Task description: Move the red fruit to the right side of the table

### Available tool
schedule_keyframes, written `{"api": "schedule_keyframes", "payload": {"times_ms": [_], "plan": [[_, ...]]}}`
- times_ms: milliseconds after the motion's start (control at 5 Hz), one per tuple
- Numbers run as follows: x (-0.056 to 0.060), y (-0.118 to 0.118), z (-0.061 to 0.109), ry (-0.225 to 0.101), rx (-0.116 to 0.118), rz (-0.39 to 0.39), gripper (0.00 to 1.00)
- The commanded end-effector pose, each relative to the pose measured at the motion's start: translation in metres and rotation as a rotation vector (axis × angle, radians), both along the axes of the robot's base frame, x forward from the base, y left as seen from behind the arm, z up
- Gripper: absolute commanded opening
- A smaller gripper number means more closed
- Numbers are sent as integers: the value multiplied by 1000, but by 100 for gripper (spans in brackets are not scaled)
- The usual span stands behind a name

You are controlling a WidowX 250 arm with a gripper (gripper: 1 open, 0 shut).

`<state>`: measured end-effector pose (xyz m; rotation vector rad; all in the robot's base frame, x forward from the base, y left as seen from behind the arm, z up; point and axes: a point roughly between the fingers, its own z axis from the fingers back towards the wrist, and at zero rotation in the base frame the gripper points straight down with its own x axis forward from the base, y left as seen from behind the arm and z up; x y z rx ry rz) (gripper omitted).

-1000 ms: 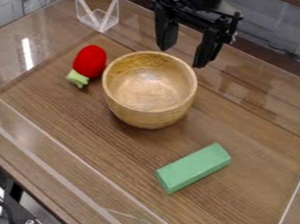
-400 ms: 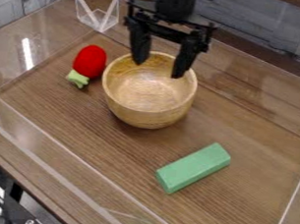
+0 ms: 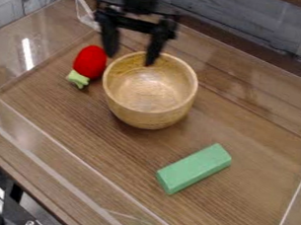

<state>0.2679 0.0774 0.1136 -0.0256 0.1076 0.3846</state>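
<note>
Pincer (image 3: 129, 53): black, two-fingered, hanging from the top of the view and pointing down at the table. Jaws spread wide with nothing between them. One finger (image 3: 106, 43) stands toward the left and the other toward the right, its tip above the far rim of the bowl.

Red fruit (image 3: 88, 63): small bright red toy strawberry with a green leafy end. It lies on the table to the left of the pincer and a little nearer the camera, just beside the left finger in the picture and untouched by it. The green end points toward the camera. The fruit sits in the left part of the table, close to the bowl's left side and apart from it.

Wooden bowl (image 3: 150, 89): light-coloured, round, upright and empty. It stands directly below and in front of the pincer, slightly to its right.

Green block (image 3: 195, 168): flat and rectangular, lying at a slant. It rests well in front of the pincer and to its right, clear of the bowl.

Table (image 3: 265, 115): brown wood-grain top beneath the pincer, stretching away on every side of it.

Clear acrylic walls (image 3: 26, 49): low and transparent, bordering the table. The left wall runs left of the pincer beyond the fruit, the near wall far in front, the right wall well to its right.
</note>
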Motion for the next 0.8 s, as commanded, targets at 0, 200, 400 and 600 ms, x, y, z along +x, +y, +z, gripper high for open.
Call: {"api": "schedule_keyframes", "payload": {"times_ms": [0, 200, 400, 600], "plan": [[-7, 45, 11, -72, 18, 11, 100], [-12, 80, 4, -87, 22, 33, 100], [-5, 87, 7, -91, 27, 50, 100], [1, 92, 9, -88, 29, 58, 100]]}}
